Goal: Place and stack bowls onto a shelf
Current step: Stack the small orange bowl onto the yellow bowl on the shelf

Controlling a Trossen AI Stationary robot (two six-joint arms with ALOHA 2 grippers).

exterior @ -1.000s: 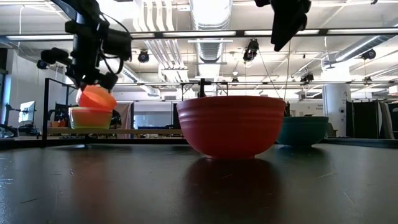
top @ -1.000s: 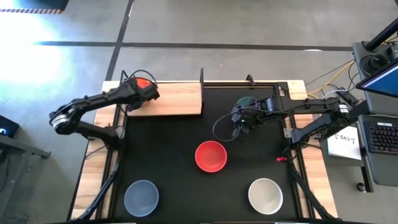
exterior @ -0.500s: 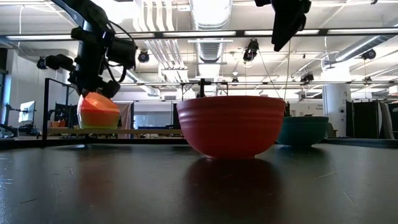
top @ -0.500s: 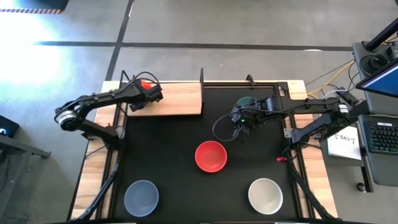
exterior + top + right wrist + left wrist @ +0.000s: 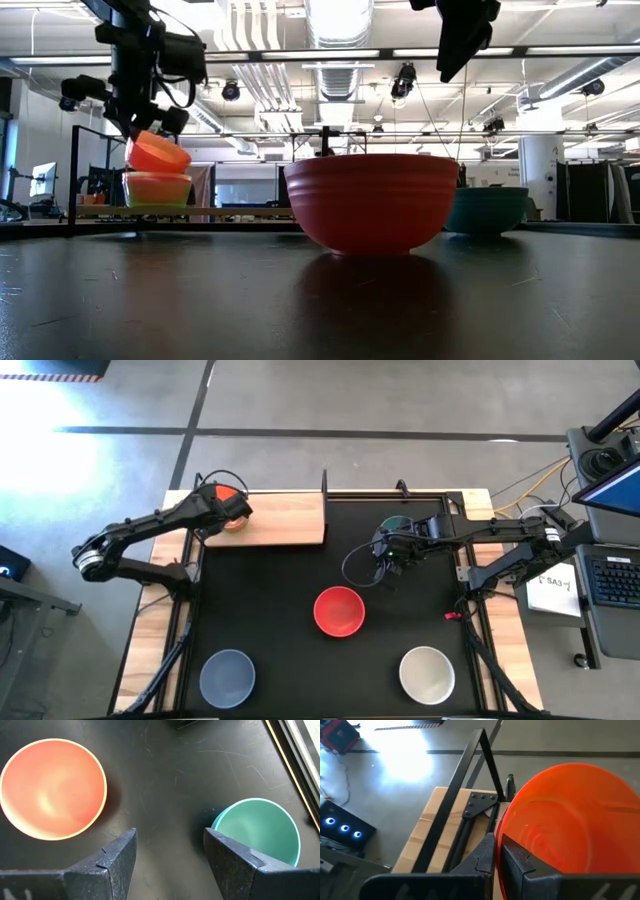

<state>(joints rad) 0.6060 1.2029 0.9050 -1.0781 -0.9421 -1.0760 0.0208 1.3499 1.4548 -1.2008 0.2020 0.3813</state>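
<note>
Bowl back in the air: the left tool (image 5: 140, 125) has lifted the orange-red bowl (image 5: 158, 155) off the stack again, where half a second ago it was pressed down into the yellow-green bowl (image 5: 157, 188) on the shelf (image 5: 285, 518). It now hangs tilted just above that bowl, its rim pinched between the tool's fingers, as the wrist view shows plainly. That looks to me like a nesting attempt that didn't seat, so the stack at the shelf's left end is not yet finished and the bowl probably needs squaring up before it goes down again. Over on the right, the right tool (image 5: 385, 550) hasn't budged, hovering with its fingers spread wide above the mat beside the teal bowl (image 5: 257, 827). The red bowl (image 5: 339, 611), grey-blue bowl (image 5: 227, 677) and white bowl (image 5: 427, 674) wait on the desk. As for writing, a white sheet (image 5: 558, 585) at the right edge carries some print, but I can't make it out from here.
</note>
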